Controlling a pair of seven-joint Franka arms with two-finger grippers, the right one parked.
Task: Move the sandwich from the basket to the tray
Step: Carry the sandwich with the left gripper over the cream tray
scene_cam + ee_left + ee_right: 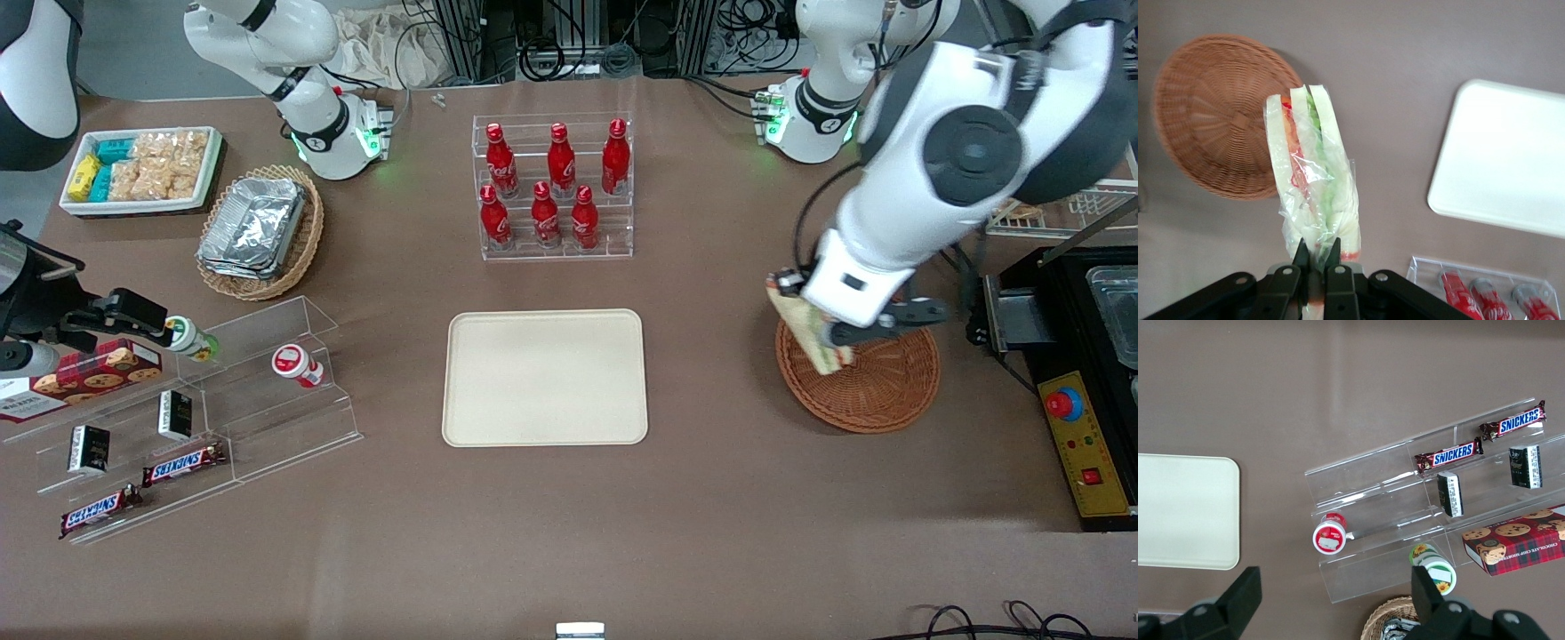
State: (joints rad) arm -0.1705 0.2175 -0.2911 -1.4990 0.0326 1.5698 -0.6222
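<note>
My left gripper (1315, 252) is shut on the sandwich (1313, 175), a wedge of pale bread with orange-red and green filling in clear plastic wrap. In the front view the gripper (822, 329) holds the sandwich (807, 331) in the air above the rim of the round reddish-brown wicker basket (876, 382) on the side toward the tray. The basket (1221, 113) shows empty in the left wrist view. The cream-beige tray (545, 377) lies empty at the table's middle, and it also shows in the left wrist view (1505, 160).
A clear rack of red cola bottles (553, 187) stands farther from the front camera than the tray. A black control box (1080, 444) with a red button sits at the working arm's end. A clear snack stand (191, 418), foil containers in a tan basket (260, 233) and a white bin (142, 169) lie toward the parked arm's end.
</note>
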